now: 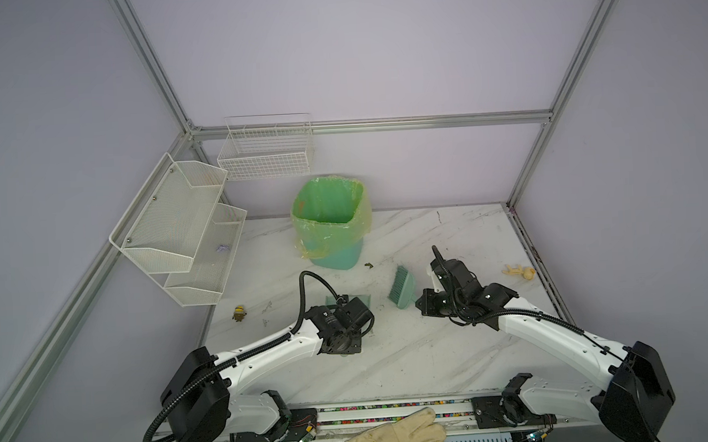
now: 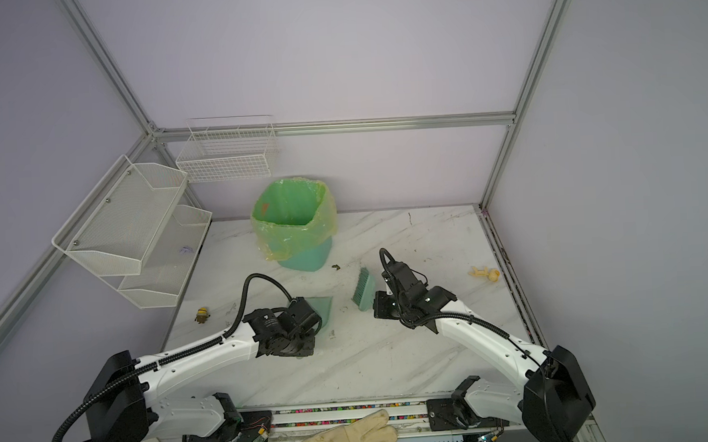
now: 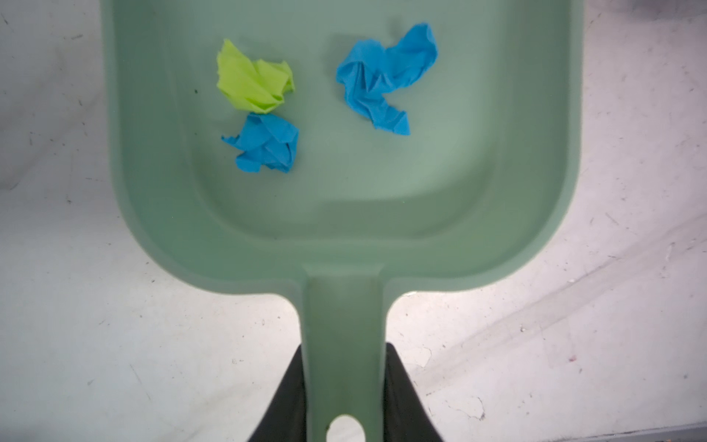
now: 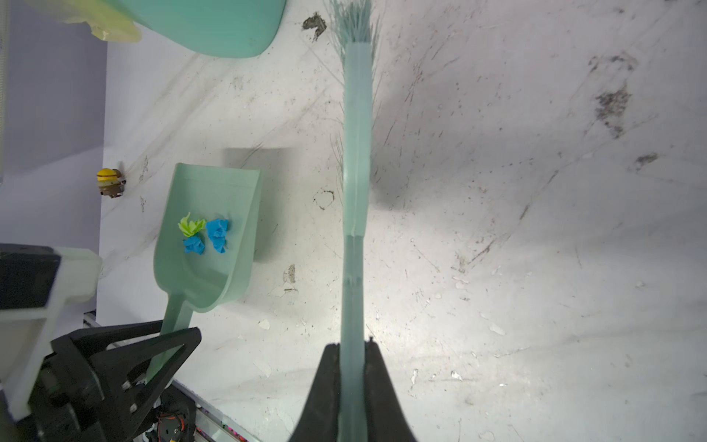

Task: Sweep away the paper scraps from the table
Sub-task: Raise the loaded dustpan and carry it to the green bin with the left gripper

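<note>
A: surface + room, quick?

B: White marble-look table (image 1: 413, 352), grey veins, heavy dark scuffs, some chipped spots. Lilac walls on 3 sides, alu rails (image 1: 527, 242) along the edges.

A: what's on it?

B: Teal bin (image 1: 339, 258) w/ green liner, back, left of centre. Dark speck (image 1: 368, 265) just beside its base. Yellow toy (image 1: 239, 313) near L edge, cream figure (image 1: 520, 272) near R rail. Mesh shelf (image 1: 169, 223) on L wall, wire basket (image 1: 266, 160) on back wall. Glove (image 1: 397, 438) past the front edge.

A: grippers?

B: L gripper (image 3: 344, 352) is closed narrow on the dustpan (image 3: 382, 199) handle, a finger each side. R gripper (image 4: 352, 344) is clamped tight on the brush (image 4: 357, 134) handle, bristles pointing toward the bin end.

A: scraps?

B: Paper scraps (image 3: 266, 143): 1 lime and 2 blue wads, all inside the pan. Lime touches one blue; the other blue lies apart.

A: room to move?

B: Pan and brush are near each other but apart, w/ bare marble between. Widest open stretches: front middle betw the arms, and back R corner. Tightest is the L side, where the shelf sticks out at the table edge.
</note>
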